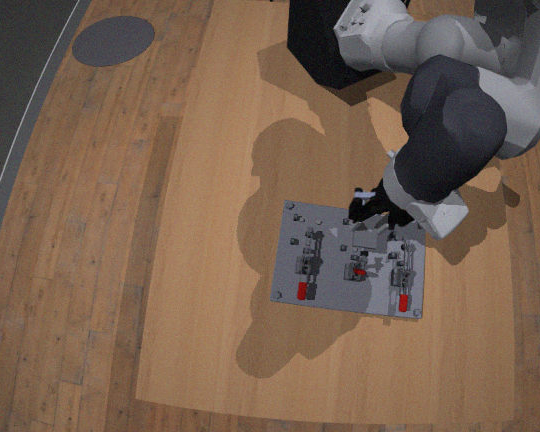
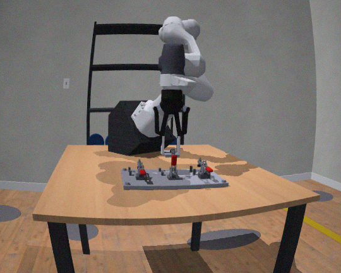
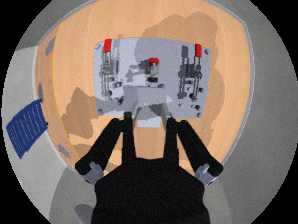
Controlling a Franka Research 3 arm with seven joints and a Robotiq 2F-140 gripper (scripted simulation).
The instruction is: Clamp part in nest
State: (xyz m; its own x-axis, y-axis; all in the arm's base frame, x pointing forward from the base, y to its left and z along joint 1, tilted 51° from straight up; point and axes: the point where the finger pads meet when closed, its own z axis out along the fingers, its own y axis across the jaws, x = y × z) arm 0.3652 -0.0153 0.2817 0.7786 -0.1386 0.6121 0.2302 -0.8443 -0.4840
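Observation:
My gripper (image 1: 369,229) (image 2: 170,151) (image 3: 149,108) is shut on the grey block part (image 1: 364,242) (image 2: 169,153) (image 3: 152,110). It holds the part a little above the grey fixture plate (image 1: 332,297) (image 2: 159,184) (image 3: 208,99), over the far end of the middle nest. The middle clamp's red handle (image 1: 359,272) (image 2: 173,160) (image 3: 153,60) stands upright, so that clamp is open. The left clamp's red handle (image 1: 302,290) (image 2: 142,172) and the right clamp's red handle (image 1: 403,302) (image 2: 208,169) lie flat. The arm hides part of the right nest in the overhead view.
The fixture lies near the middle of a wooden table (image 1: 192,225) (image 2: 83,196). The robot's black base (image 1: 317,45) (image 2: 124,126) stands at the table's back edge. A black rack (image 2: 91,79) stands behind it.

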